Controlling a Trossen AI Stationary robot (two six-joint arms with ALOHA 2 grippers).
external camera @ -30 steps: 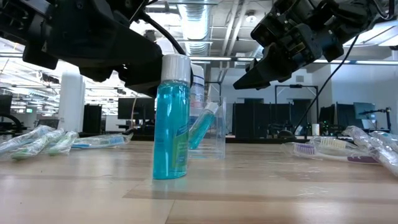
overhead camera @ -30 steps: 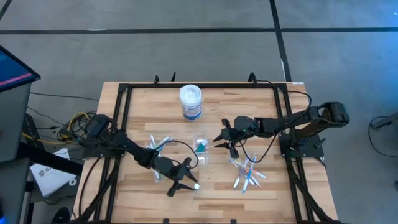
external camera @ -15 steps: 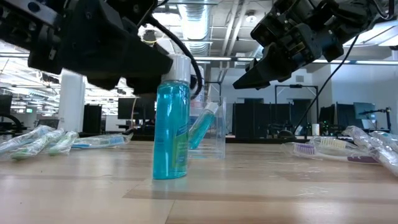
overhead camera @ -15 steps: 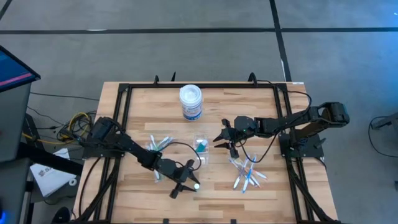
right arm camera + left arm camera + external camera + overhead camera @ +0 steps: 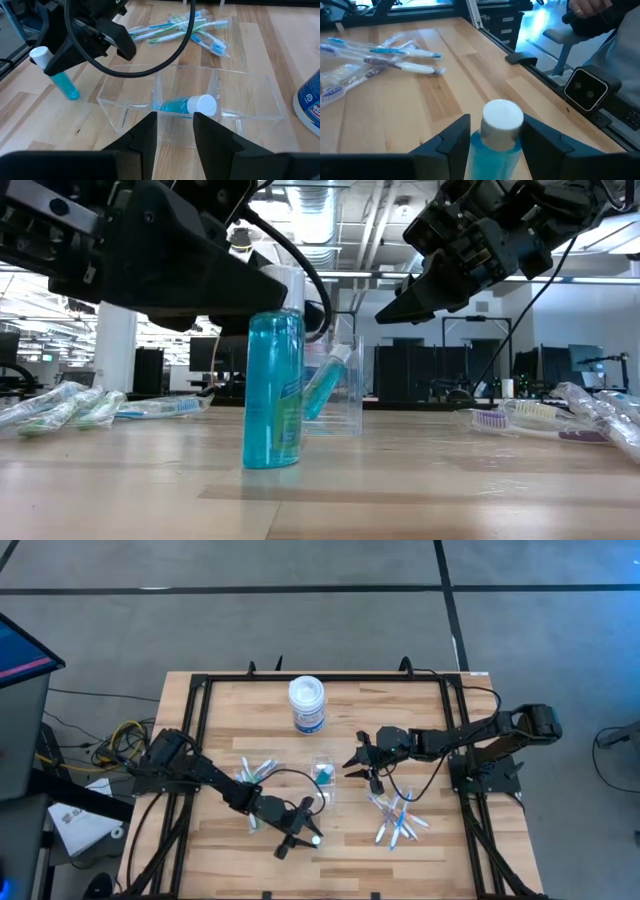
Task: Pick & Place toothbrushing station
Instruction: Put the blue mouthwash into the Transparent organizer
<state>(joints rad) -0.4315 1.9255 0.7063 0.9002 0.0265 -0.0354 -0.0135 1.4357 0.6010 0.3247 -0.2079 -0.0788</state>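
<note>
Left hand (image 5: 492,137) reaches low over the desk (image 5: 350,840), fingers spread either side of the upright blue bottle (image 5: 274,390); only the wrist view shows those gaps.

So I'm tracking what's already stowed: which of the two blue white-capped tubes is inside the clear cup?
The tilted tube leaning in the clear cup under the right gripper. The other tube stands upright on the table between the left gripper's fingers.

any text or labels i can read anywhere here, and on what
Nothing reads fully.
White jar: blue label with white lettering, cut off at the picture's edge, unreadable.
Blue bottle standing on the table: label print too blurred to read.
Toothbrush wrappers: dark print, too small to read.
Tube in the clear cup: no readable print.
</note>
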